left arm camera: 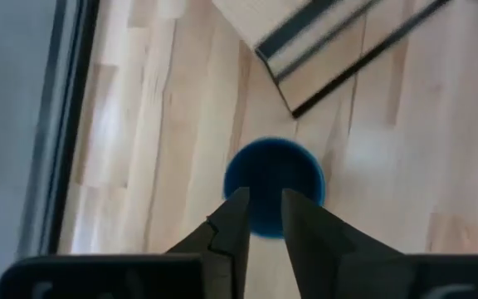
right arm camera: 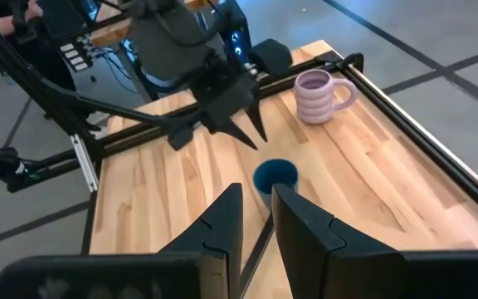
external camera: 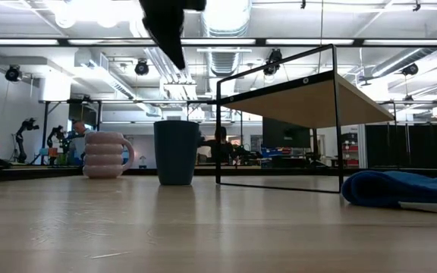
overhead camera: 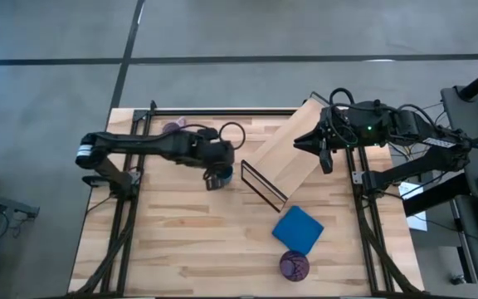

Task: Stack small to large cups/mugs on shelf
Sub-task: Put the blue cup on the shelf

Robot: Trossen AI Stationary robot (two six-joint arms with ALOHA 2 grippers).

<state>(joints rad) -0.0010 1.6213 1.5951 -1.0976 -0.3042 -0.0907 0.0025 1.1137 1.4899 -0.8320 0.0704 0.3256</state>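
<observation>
The small dark blue cup (overhead camera: 222,175) (external camera: 177,152) (left arm camera: 274,186) (right arm camera: 275,177) stands upright on its base on the table, just off the shelf's near-left corner. My left gripper (overhead camera: 216,176) (left arm camera: 261,198) (external camera: 174,45) hangs well above the cup, slightly open, touching nothing. The pale lavender mug (overhead camera: 173,127) (external camera: 106,155) (right arm camera: 315,94) stands near the far-left corner. The purple tumbler (overhead camera: 294,264) stands near the table's near edge. The light-wood shelf (overhead camera: 285,154) (external camera: 309,98) lies diagonally across the table. My right gripper (overhead camera: 325,158) (right arm camera: 256,193) waits slightly open over the shelf's right end.
A flat blue cloth (overhead camera: 297,228) (external camera: 402,187) lies between the shelf and the tumbler. The shelf's black wire frame (external camera: 278,121) (left arm camera: 338,71) stands close to the blue cup's right. Black frame rails (overhead camera: 131,158) run along the table's left and right sides.
</observation>
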